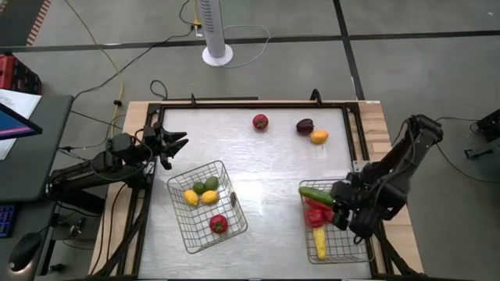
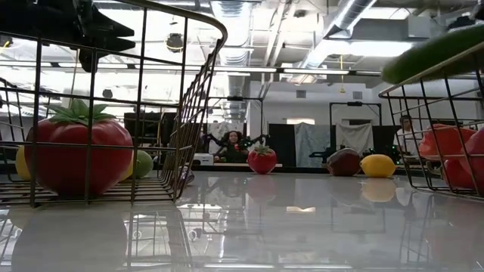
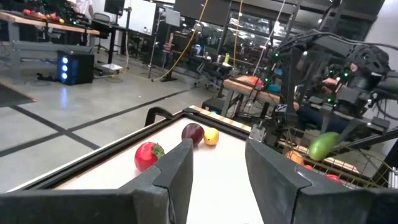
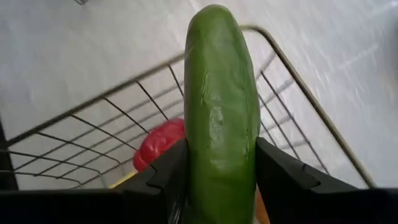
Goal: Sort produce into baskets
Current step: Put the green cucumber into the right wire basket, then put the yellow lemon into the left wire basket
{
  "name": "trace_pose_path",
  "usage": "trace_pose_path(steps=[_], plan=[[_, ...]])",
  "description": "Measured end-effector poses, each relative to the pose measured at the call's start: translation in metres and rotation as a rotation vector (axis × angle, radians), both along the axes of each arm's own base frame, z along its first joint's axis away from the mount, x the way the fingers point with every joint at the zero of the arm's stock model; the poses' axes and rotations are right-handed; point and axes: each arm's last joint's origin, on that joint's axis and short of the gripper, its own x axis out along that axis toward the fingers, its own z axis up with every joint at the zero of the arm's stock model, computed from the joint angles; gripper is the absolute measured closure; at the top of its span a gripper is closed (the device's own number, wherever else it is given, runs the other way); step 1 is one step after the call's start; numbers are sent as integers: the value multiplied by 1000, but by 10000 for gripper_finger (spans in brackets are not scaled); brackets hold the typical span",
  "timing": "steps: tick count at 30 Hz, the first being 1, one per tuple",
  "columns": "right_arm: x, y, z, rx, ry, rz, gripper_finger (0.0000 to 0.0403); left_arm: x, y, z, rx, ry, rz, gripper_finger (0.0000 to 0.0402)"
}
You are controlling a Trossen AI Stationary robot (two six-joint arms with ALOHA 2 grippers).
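Cucumber [image 4: 221,118] sits pinched between our right gripper's [image 1: 337,204] jaws, above the right basket [image 1: 355,251], lower right of high view | left gripper [image 1: 173,145] jaws spread, we hold it at table's left edge, above the left basket [image 1: 187,234]

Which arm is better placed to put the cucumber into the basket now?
Right. The right gripper is shut on the cucumber directly above the right basket; the left gripper, open, waits beyond the other basket.
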Motion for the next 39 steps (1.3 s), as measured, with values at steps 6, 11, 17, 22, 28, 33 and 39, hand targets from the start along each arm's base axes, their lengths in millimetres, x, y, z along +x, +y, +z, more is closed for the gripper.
trace_pose_path(steps=[6, 11, 17, 22, 28, 33, 39], plan=[[-10, -4, -10, -5, 31, -101, 172, 0, 0, 0, 0, 2, 0, 269], [-6, -10, -9, -56, -2, -129, 138, 0, 0, -1, -3, 11, 0, 269], [9, -34, -7, -194, -46, -241, 132, 0, 0, -1, -3, 10, 4, 269], [30, -67, -7, -280, 21, -342, 131, 0, 0, -1, -8, 8, 7, 269], [54, -117, -7, -310, 164, -347, 131, 0, 0, -1, -9, 7, 7, 269], [66, -170, -7, -260, 241, -332, 131, 0, 0, -1, -9, 7, 7, 269], [63, -223, -15, -142, 257, -245, 131, 0, 0, -1, -9, 7, 7, 269]])
